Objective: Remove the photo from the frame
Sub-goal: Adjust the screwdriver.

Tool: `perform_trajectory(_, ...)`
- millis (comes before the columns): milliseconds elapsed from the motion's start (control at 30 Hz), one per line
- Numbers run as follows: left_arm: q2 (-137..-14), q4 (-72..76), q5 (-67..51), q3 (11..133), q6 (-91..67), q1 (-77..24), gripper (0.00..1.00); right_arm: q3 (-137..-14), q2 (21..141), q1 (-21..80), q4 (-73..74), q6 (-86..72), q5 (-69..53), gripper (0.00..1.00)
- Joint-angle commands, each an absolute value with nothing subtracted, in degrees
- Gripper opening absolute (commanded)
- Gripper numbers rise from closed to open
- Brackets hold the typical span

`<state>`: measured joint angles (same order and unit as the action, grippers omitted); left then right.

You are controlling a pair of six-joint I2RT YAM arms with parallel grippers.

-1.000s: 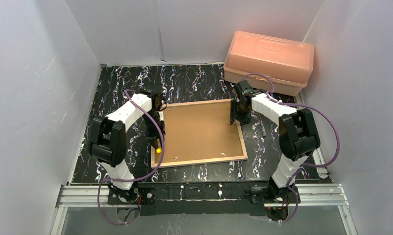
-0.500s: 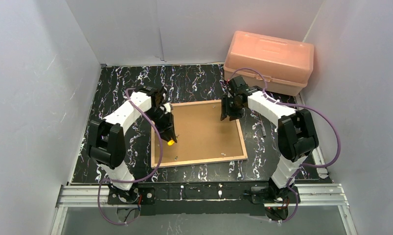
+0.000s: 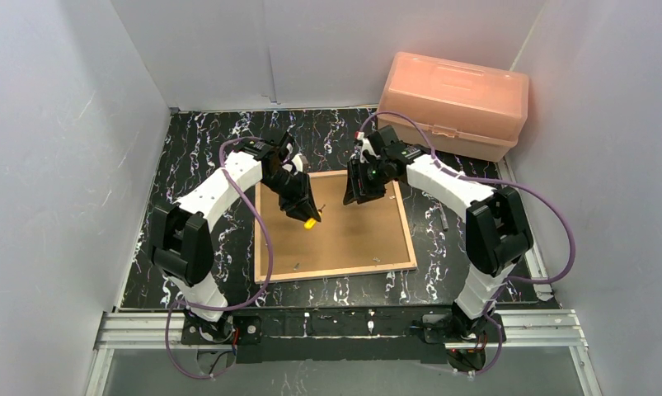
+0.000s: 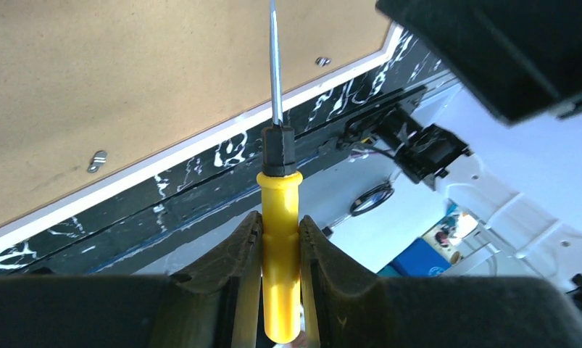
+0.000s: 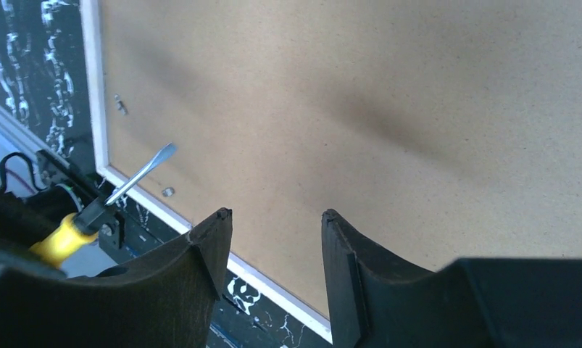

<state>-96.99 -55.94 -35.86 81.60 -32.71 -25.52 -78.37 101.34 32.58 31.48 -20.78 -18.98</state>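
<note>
The frame (image 3: 335, 271) lies face down on the marbled table, its plain brown backing board (image 3: 352, 235) up. The photo is hidden under the board. My left gripper (image 3: 304, 213) is shut on a yellow-handled screwdriver (image 3: 310, 223) and holds it above the board's left part. In the left wrist view the screwdriver (image 4: 280, 246) points past the board (image 4: 128, 80) and the frame's pale edge (image 4: 164, 163). My right gripper (image 3: 356, 194) is open and empty over the board's far edge. In the right wrist view the right gripper (image 5: 277, 214) hovers over the board (image 5: 389, 109), and the screwdriver's blade (image 5: 146, 170) shows at the left.
A pink plastic box (image 3: 453, 103) stands at the back right. Small metal tabs (image 4: 97, 161) sit along the board's edges. A small dark piece (image 3: 444, 219) lies on the table right of the frame. White walls close in three sides.
My left gripper has moved right and away from the bases with the screwdriver, from the frame's left edge to over the board. My right gripper has moved left from the far right corner.
</note>
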Motion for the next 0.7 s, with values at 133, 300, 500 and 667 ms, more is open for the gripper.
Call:
perform_trajectory(133, -92.7, -40.7, -31.7, 78.7, -55.4, -25.4, 0.0, -76.5, 90.1, 32.2, 21.8, -22.8, -26.9, 0.63)
perform_trajectory(300, -85.5, -25.9, -21.1, 71.6, -69.1, -25.5, 0.0, -79.2, 88.5, 33.1, 22.5, -23.5, -31.1, 0.91)
perform_trajectory(500, -85.8, -21.2, -18.7, 71.9, -76.4, -26.1, 0.0, -83.6, 87.7, 34.5, 27.9, -21.9, -27.6, 0.91)
perform_trajectory(667, -87.7, -16.2, -19.0, 72.2, -80.4, -27.8, 0.0, -84.2, 89.1, 34.6, 29.2, -21.8, -27.5, 0.83)
